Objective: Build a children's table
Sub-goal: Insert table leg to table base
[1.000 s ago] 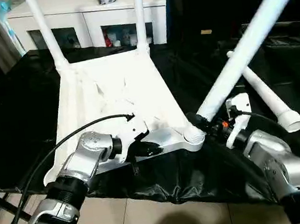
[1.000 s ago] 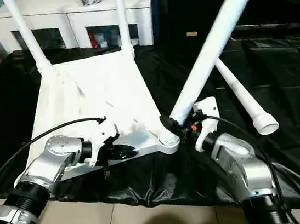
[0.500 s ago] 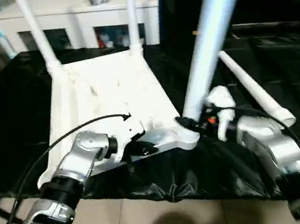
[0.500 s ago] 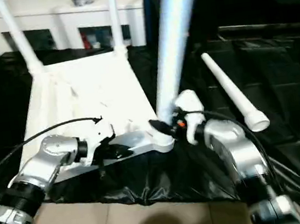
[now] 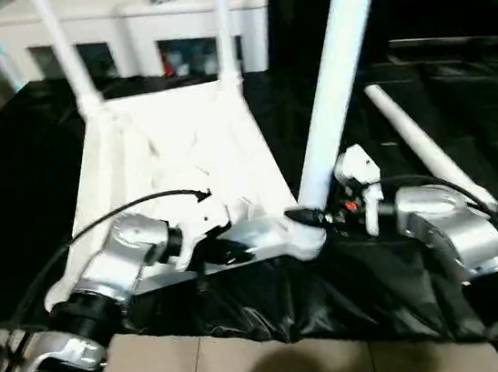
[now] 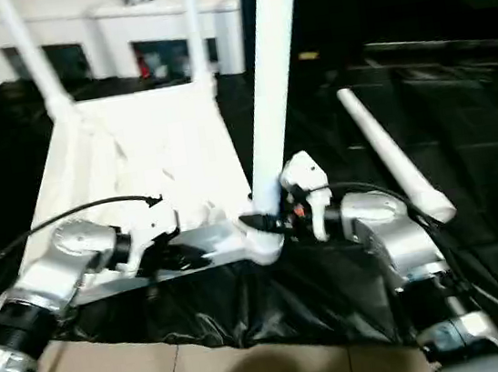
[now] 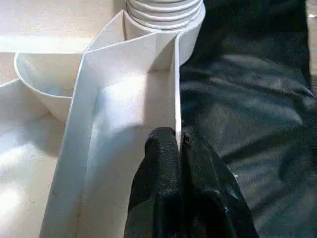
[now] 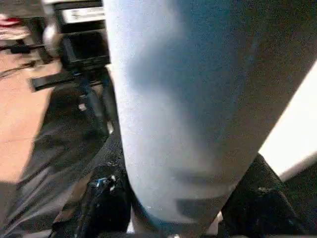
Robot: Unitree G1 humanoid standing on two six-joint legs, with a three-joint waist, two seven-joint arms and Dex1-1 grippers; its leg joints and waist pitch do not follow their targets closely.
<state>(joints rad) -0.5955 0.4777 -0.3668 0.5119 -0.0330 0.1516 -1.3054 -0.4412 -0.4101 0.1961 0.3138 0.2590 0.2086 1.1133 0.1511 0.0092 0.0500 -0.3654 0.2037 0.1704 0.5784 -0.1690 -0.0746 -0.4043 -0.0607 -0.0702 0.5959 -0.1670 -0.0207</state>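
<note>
Nearest you, your left gripper (image 7: 179, 148) was pinched shut on the near rim of the upturned tabletop (image 5: 180, 149) on the black-draped bench (image 5: 10, 181). Your right gripper (image 5: 313, 217) clasped the third leg (image 5: 334, 65) at the near-right corner socket. Farther right, the loose leg (image 5: 423, 145) lay on the bench; beyond stood two fitted legs (image 5: 61, 50).

we see the children's table (image 5: 180, 149) lying upside down on black sheeting, its white rectangular top with the rimmed, ribbed underside facing up. two legs (image 5: 61, 46) stand upright in the far corner sockets. a third leg (image 5: 334, 65) rises nearly upright, leaning slightly, with its base at the near right corner socket (image 5: 303, 232). the fourth leg (image 5: 423, 145) lies loose on the sheeting to the right, apart from the top.
</note>
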